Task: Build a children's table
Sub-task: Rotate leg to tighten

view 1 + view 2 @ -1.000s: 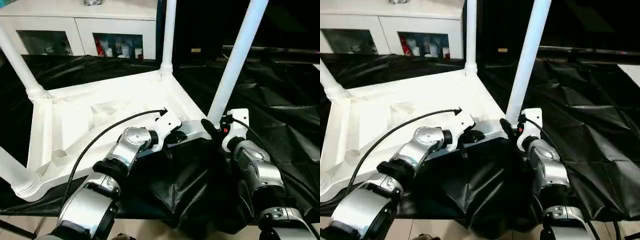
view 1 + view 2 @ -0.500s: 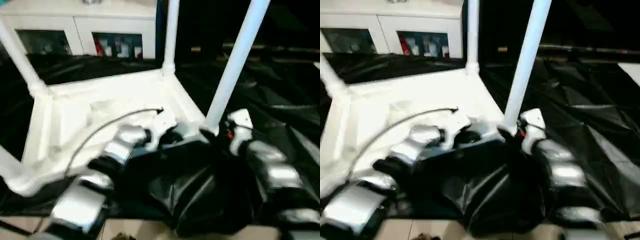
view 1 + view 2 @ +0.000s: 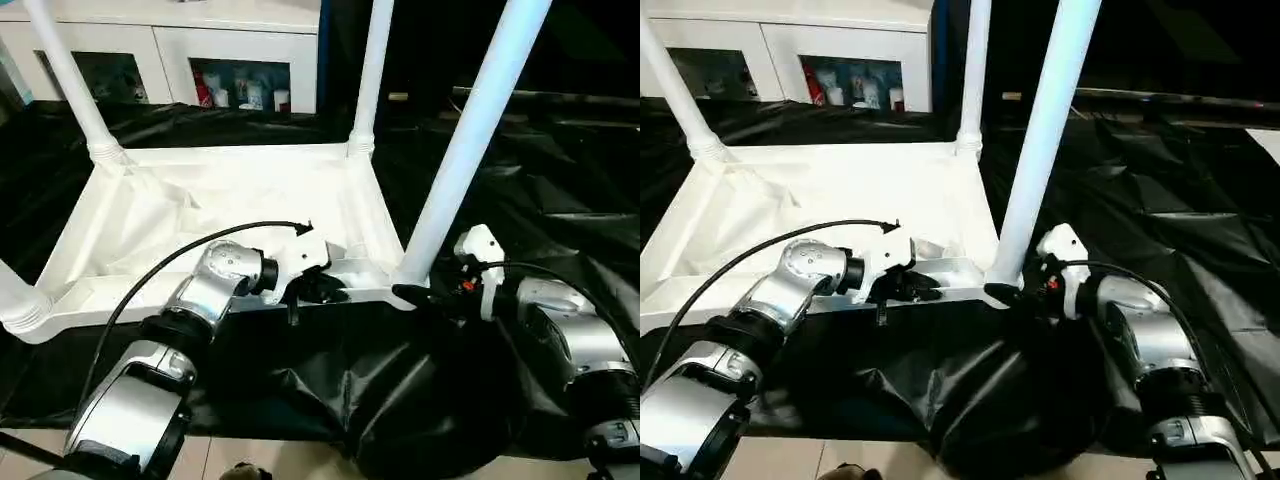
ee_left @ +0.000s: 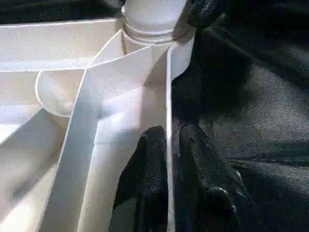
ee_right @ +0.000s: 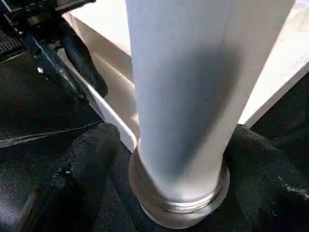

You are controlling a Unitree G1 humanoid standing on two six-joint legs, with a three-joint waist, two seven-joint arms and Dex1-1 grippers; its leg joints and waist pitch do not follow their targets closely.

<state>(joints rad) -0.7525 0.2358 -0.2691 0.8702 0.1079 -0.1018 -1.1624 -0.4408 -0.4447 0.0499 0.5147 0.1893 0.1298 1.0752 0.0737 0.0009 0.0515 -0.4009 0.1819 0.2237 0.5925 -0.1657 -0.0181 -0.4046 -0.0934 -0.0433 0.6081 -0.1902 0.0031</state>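
you swung the upturned tabletop [image 3: 200,215] square on the bench [image 3: 560,170]. left fingers [image 4: 145,164] pinched its near rim; right fingers [image 5: 91,159] straddled the leg [image 3: 470,140], apart. all four legs looked seated.

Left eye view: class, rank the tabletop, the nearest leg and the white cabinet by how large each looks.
1. Tabletop, largest.
2. Nearest leg.
3. White cabinet, smallest, though it stands farther back and is cut off by the picture's edge, so its true size is unsure.

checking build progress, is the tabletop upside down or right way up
Upside down. The tabletop lies on the black-draped work table with its ribbed underside facing up, and the legs rise from its corner sockets.
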